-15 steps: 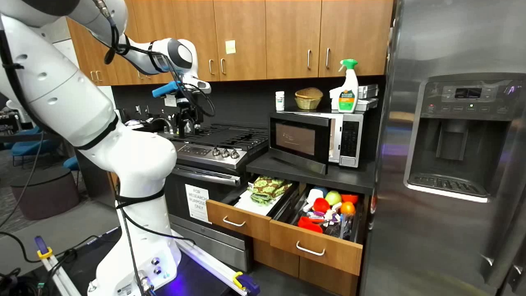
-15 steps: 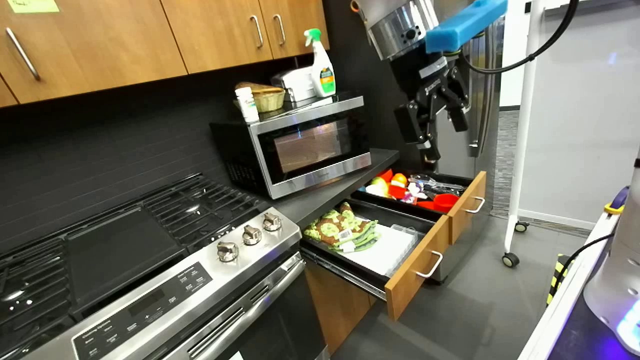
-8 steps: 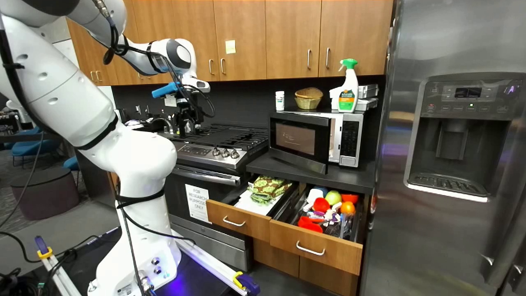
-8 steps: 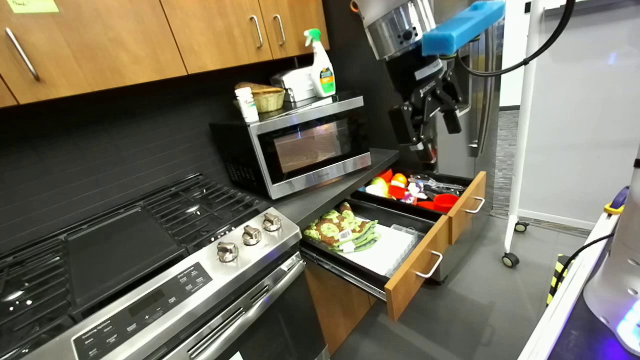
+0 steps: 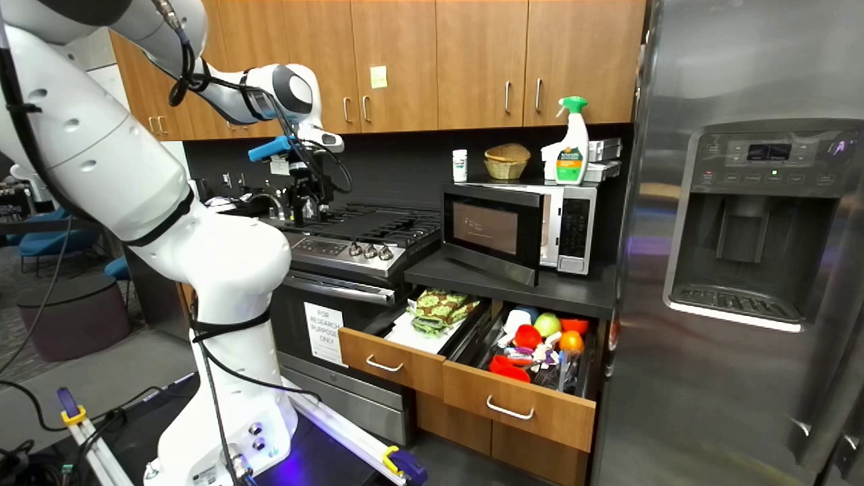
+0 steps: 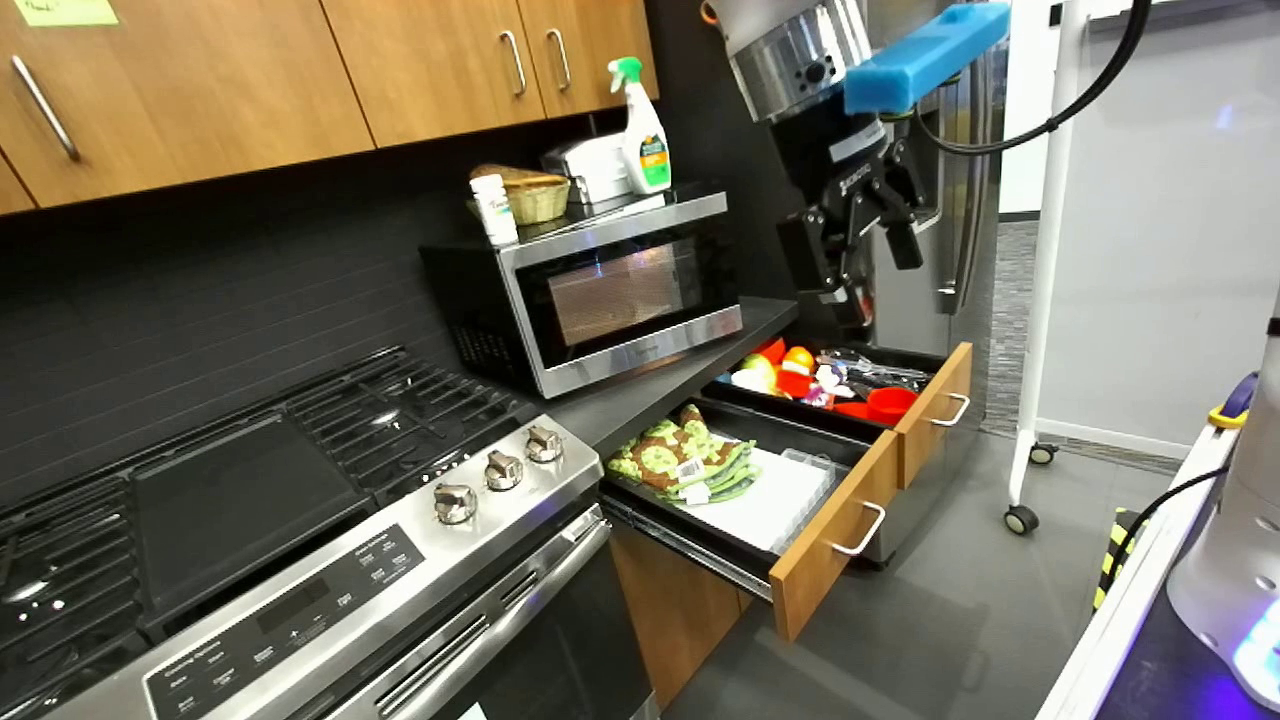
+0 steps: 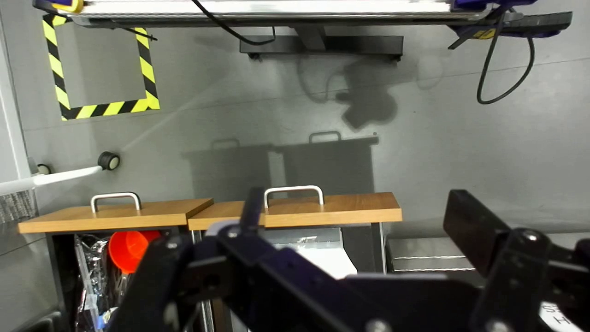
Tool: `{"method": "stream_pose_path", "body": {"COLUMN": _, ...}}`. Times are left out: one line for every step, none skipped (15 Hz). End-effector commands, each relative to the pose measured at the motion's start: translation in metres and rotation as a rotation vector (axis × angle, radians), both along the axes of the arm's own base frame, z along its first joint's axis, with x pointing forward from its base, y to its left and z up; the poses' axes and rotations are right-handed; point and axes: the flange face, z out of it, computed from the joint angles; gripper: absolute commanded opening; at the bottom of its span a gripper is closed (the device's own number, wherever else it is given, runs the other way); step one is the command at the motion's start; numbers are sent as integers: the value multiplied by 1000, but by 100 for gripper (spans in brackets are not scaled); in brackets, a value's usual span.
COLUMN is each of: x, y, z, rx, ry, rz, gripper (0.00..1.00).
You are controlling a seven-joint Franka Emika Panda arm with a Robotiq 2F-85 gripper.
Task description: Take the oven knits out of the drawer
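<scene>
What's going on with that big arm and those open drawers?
A white robot arm is there to take the green-and-brown patterned oven mitts out of a pulled-out drawer. At this moment it is handling nothing: its hand hangs open in the air, and the oven mitts lie in the drawer, not yet taken out. A second drawer beside it, also open, holds red and orange items.

My white arm (image 5: 145,169) arches high, wrist (image 5: 297,94) bent, and my gripper (image 7: 357,203) points down, its two fingers (image 7: 474,228) (black, both of them) wide apart.
</scene>
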Motion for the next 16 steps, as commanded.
{"method": "stream_pose_path", "body": {"x": 4, "y": 0, "z": 0, "rx": 9, "ry": -9, "rz": -15, "gripper": 100}}
{"method": "stream_pose_path", "body": {"x": 6, "y": 1, "z": 0, "rx": 18, "ry": -24, "rz": -13, "gripper": 100}}
{"method": "stream_pose_path", "body": {"x": 8, "y": 2, "z": 1, "rx": 26, "ry": -41, "rz": -11, "gripper": 100}}
{"method": "stream_pose_path", "body": {"x": 13, "y": 2, "z": 3, "rx": 35, "ry": -63, "rz": -10, "gripper": 100}}
{"method": "stream_pose_path", "body": {"x": 18, "y": 1, "z": 5, "rx": 44, "ry": -80, "rz": -9, "gripper": 100}}
{"method": "stream_pose_path", "body": {"x": 22, "y": 3, "z": 5, "rx": 50, "ry": -96, "rz": -11, "gripper": 100}}
{"method": "stream_pose_path", "body": {"x": 26, "y": 5, "z": 5, "rx": 51, "ry": -111, "rz": -11, "gripper": 100}}
{"method": "stream_pose_path", "body": {"x": 30, "y": 5, "z": 4, "rx": 50, "ry": -121, "rz": -13, "gripper": 100}}
{"method": "stream_pose_path", "body": {"x": 33, "y": 6, "z": 2, "rx": 51, "ry": -128, "rz": -16, "gripper": 100}}
{"method": "stream_pose_path", "body": {"x": 36, "y": 7, "z": -1, "rx": 48, "ry": -138, "rz": -16, "gripper": 100}}
{"method": "stream_pose_path", "body": {"x": 39, "y": 8, "z": -3, "rx": 49, "ry": -145, "rz": -11, "gripper": 100}}
{"method": "stream_pose_path", "body": {"x": 44, "y": 9, "z": -6, "rx": 48, "ry": -155, "rz": -13, "gripper": 100}}
{"method": "stream_pose_path", "body": {"x": 48, "y": 10, "z": -9, "rx": 47, "ry": -162, "rz": -21, "gripper": 100}}
{"method": "stream_pose_path", "body": {"x": 53, "y": 11, "z": -12, "rx": 48, "ry": -169, "rz": -30, "gripper": 100}}
{"method": "stream_pose_path", "body": {"x": 56, "y": 12, "z": -15, "rx": 47, "ry": -173, "rz": -39, "gripper": 100}}
{"method": "stream_pose_path", "body": {"x": 60, "y": 14, "z": -18, "rx": 46, "ry": -175, "rz": -51, "gripper": 100}}
